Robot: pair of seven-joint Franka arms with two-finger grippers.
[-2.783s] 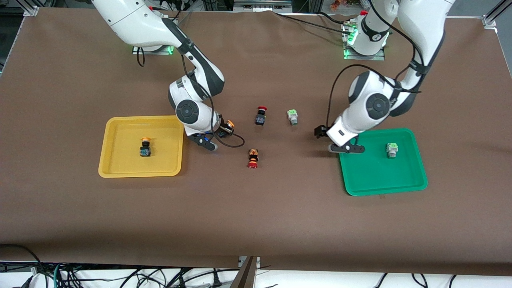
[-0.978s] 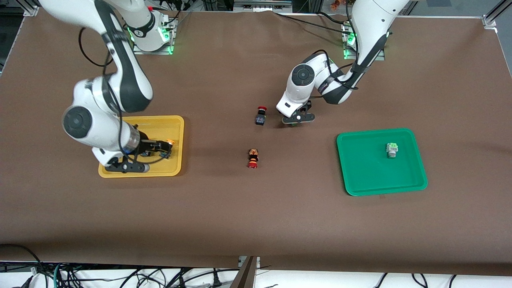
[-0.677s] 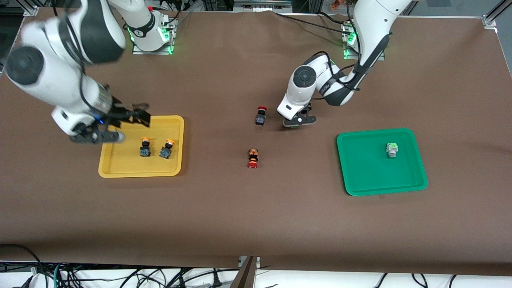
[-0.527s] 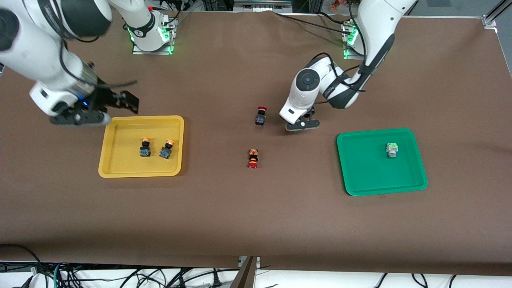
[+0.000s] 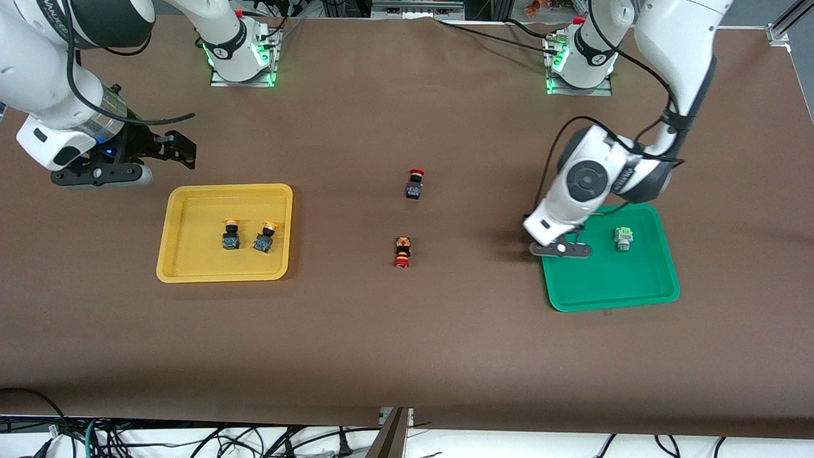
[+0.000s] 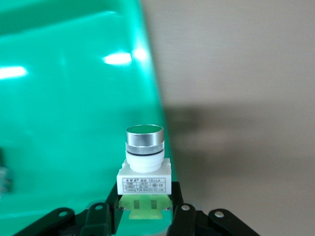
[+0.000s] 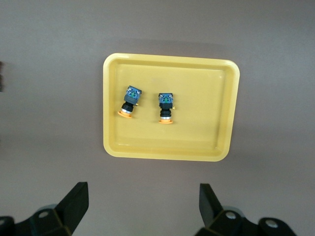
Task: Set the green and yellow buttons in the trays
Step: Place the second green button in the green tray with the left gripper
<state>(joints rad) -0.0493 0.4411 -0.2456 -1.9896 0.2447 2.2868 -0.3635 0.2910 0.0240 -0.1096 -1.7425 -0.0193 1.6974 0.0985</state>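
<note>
Left gripper [image 6: 145, 216] pinches a green push-button switch [image 6: 143, 172] by the pale green base block, fingers [image 6: 183, 222] flat on its two sides, metal-ringed cap pointing away from the wrist. It hangs over the rim of the green tray [image 5: 661, 289] at the edge toward the right arm's end of the table; the front view hides the switch under the wrist. A second green switch [image 5: 623, 238] already lies in that tray. Both orange-capped switches [image 5: 231, 234] [image 5: 264, 236] lie side by side in the yellow tray [image 5: 222, 275]. Right gripper [image 7: 140, 209] waits, fingers spread wide and empty, above bare table just beside the yellow tray. Judgement: the switch is light, rigid plastic; the squared base is the sound hold, the round smooth cap would likely slip or roll. Two red-capped switches [image 5: 414, 184] [image 5: 402, 252] stay mid-table, not wanted.
</note>
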